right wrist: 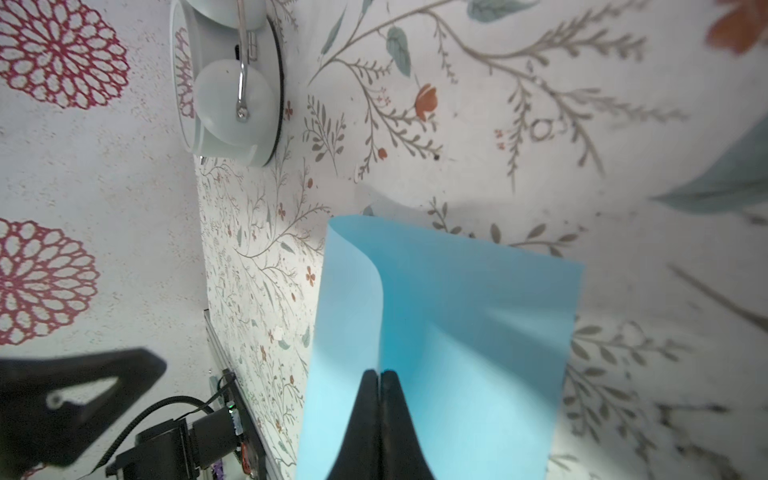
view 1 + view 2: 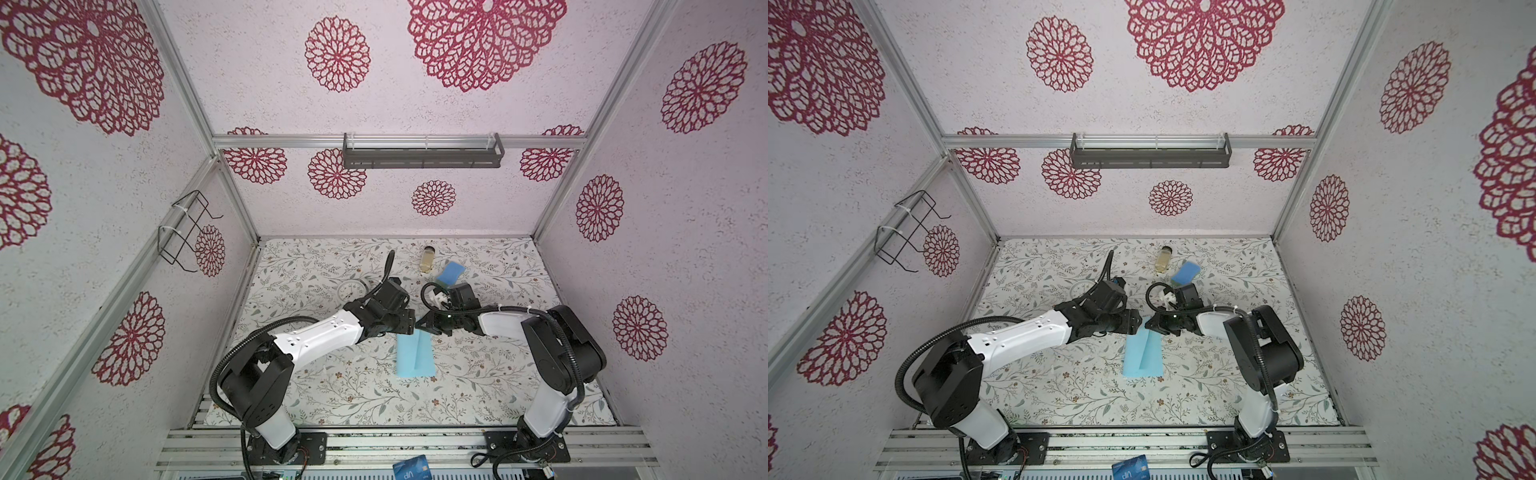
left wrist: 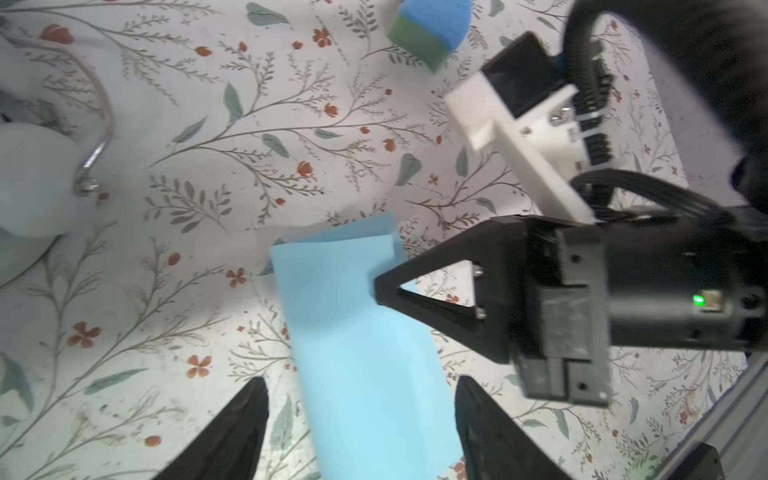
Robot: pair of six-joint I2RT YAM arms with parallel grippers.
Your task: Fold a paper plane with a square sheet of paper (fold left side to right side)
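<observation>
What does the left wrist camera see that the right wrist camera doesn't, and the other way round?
Only the left wrist view shows the blue sponge with a green underside, the right end effector from outside with its tip on the sheet of paper, and the left end effector with both fingers spread open.

Only the right wrist view shows the red-flowered wall and the sheet's curled-up layer pinched in the right end effector's closed fingers.

Both show the light blue sheet, the white clock and the floral table cover.

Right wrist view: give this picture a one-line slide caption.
The right gripper pinches a raised flap of the square sheet of paper, with the white clock beyond.
</observation>
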